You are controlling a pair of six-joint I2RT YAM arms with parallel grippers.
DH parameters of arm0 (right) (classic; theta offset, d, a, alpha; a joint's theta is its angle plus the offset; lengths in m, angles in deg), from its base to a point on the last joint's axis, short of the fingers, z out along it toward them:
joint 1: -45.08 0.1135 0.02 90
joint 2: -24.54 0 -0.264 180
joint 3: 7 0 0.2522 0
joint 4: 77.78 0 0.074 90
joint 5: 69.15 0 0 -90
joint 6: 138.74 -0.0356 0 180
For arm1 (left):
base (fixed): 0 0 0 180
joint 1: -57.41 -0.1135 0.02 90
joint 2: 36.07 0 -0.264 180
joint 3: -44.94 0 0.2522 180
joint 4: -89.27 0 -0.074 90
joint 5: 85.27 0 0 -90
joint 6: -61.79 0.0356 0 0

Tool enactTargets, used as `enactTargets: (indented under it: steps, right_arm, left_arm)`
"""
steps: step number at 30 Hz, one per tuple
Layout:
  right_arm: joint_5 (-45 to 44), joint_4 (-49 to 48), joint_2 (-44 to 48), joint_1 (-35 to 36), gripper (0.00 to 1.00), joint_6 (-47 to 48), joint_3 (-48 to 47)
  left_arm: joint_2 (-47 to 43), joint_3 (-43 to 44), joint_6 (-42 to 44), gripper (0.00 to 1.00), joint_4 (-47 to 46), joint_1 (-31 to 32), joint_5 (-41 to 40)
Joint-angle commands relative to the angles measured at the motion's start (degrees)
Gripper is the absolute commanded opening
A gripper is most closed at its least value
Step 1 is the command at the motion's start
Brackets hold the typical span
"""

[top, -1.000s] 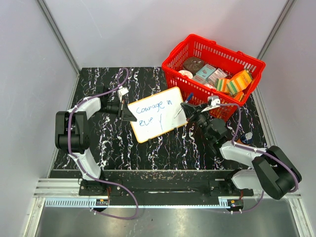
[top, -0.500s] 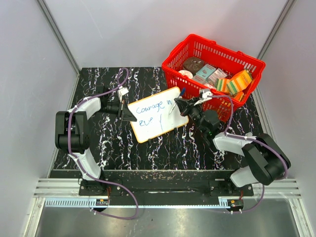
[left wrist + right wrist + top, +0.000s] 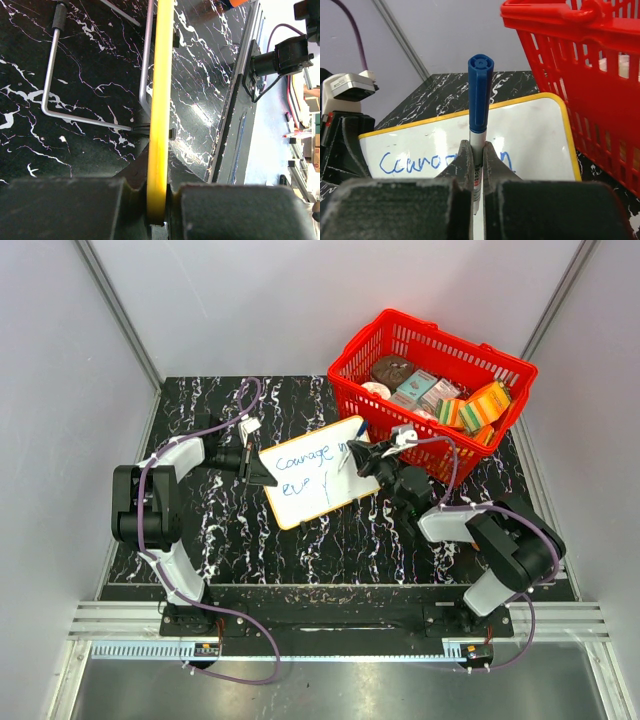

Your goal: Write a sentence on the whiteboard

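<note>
Whiteboard [image 3: 300, 502]: blue handwritten sentence [image 3: 303, 457]; first line "Courage in", its end partly covered; second line begins "eve", the rest unclear.

This is a robot test cell in a lab. Plain white walls [image 3: 300, 300] joined by metal struts [image 3: 116, 310] box in a black marbled table [image 3: 300, 550]. Two arms [image 3: 160, 500] are bolted to a rail [image 3: 330, 635], and purple cables [image 3: 246, 405] loop along them.
</note>
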Motion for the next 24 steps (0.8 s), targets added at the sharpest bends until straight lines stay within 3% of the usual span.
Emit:
enactTargets:
  steps: [1, 8, 24]
  right_arm:
    - [-5.2, -16.1, -1.6, 3.4, 0.0, 7.1, 1.7]
    - [-8.9, -20.5, -2.1, 7.0, 0.0, 14.6, 2.9]
    - [-9.7, -20.5, -4.1, 7.1, 0.0, 14.9, -1.2]
  left_arm:
    - [-0.8, 0.5, 3.7, 0.0, -0.6, 0.6, -11.1]
    - [-1.1, 0.4, 3.7, 0.0, -0.4, 0.6, -11.1]
    - [-0.9, 0.4, 4.0, 0.0, -0.4, 0.6, -11.2]
